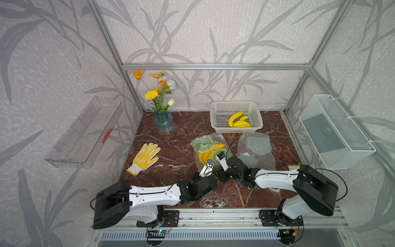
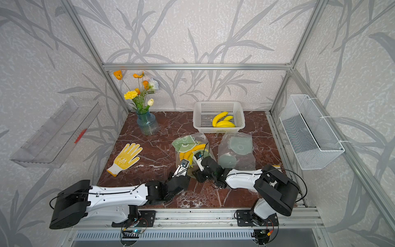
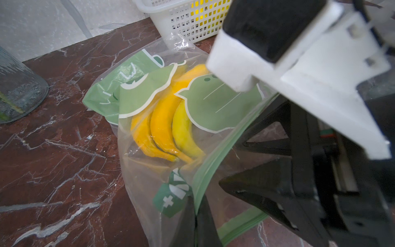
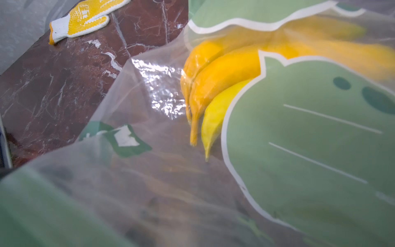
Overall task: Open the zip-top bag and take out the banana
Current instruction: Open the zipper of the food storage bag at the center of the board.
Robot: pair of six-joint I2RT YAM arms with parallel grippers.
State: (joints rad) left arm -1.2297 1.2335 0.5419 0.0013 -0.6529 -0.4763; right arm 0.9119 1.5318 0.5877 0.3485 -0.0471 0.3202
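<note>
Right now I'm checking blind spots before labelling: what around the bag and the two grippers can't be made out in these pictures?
- Bananas in the bag: far ends hidden by green print, both wrist views.
- Left gripper: its pinch on the bag rim cut off by the left wrist view's edge.
- Right gripper: absent from its own wrist view; blurred bag film fills it.

The left arm [image 1: 154, 194] and the right arm [image 1: 275, 179] are stretched low and forward and angled inward, so the wrists are brought close together. The left gripper [image 3: 197, 216] is pinched on the rim of the zip-top bag [image 3: 145, 181]. The right gripper [image 3: 229, 163] is held with its jaws parted.
</note>
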